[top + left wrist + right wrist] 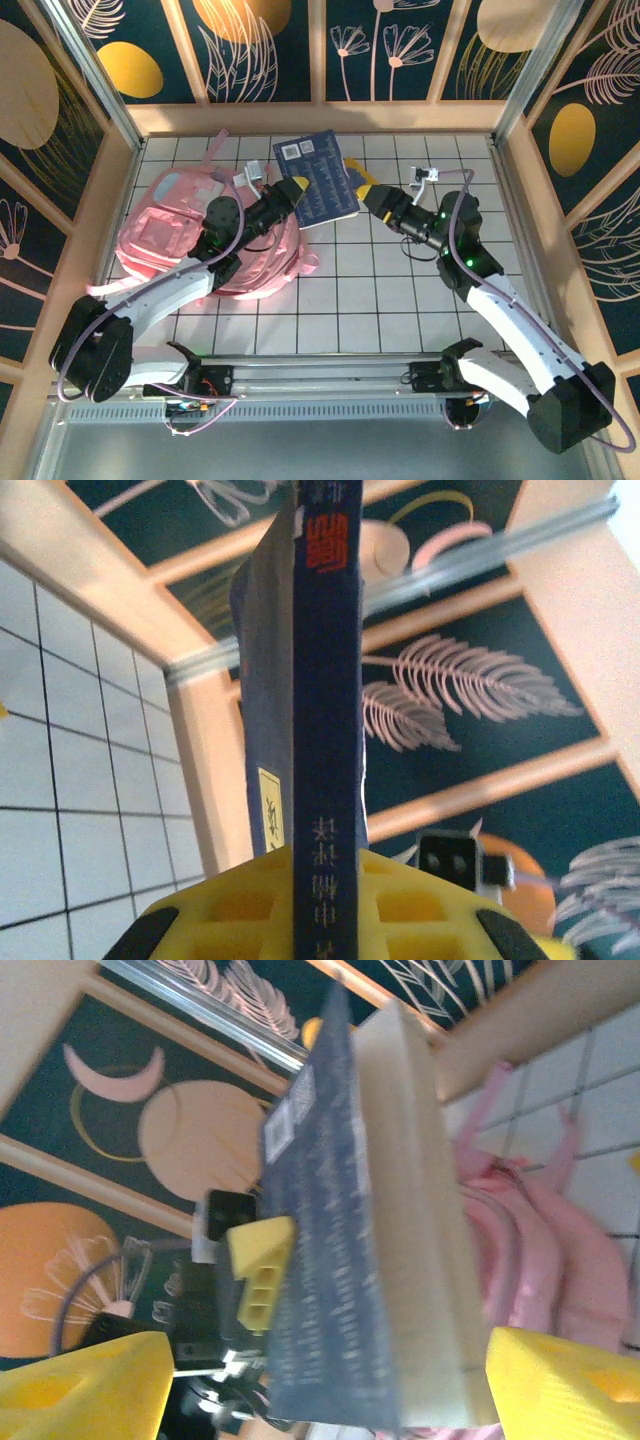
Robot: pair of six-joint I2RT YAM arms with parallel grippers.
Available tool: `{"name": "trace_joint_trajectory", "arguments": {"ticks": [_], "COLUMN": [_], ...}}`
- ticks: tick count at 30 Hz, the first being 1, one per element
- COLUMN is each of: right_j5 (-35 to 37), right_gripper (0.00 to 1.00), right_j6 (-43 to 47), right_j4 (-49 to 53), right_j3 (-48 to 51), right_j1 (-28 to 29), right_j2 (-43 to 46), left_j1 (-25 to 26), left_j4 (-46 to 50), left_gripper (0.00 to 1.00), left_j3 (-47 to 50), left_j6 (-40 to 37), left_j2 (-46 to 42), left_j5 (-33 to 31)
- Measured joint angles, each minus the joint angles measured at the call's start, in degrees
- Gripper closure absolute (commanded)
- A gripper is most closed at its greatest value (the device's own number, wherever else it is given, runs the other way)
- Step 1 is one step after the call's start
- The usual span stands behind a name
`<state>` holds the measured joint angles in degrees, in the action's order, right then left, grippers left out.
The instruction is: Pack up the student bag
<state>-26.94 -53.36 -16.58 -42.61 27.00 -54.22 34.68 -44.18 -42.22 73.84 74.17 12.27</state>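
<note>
Left gripper (297, 188) clamped narrow on blue book (318, 178) at its 9 o'clock edge, spine upright between yellow fingers (240, 905). Pink backpack (170, 225), biggest item, lies on tiled table (400, 290) at 8 o'clock from that gripper, partly under left arm (160, 298). Right gripper (363, 186) spread wide around book's 3 o'clock edge, not gripping.

The book (317, 178) sits between the left end effector (296, 188) and the right end effector (362, 190). The backpack (165, 225) lies on the worktop (380, 300) to the left end effector's left, under its arm.
</note>
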Motion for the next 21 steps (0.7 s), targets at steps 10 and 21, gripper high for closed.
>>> {"name": "trace_joint_trajectory", "arguments": {"ticks": [10, 21], "right_j5": [8.1, 17.4], "right_gripper": [0.01, 0.28], "right_j6": [-8.1, -9.9], "right_j4": [-14.3, -28.5], "right_j3": [1.7, -0.3], "right_j1": [10.3, 13.7], "right_j2": [-7.3, -16.2], "left_j1": [2.1, 4.0], "left_j4": [-6.1, -8.8], "left_gripper": [1.00, 1.00], "left_j3": [-1.6, -1.9], "left_j6": [4.7, 7.0], "left_j2": [1.2, 3.0], "left_j5": [-12.1, -14.3]}}
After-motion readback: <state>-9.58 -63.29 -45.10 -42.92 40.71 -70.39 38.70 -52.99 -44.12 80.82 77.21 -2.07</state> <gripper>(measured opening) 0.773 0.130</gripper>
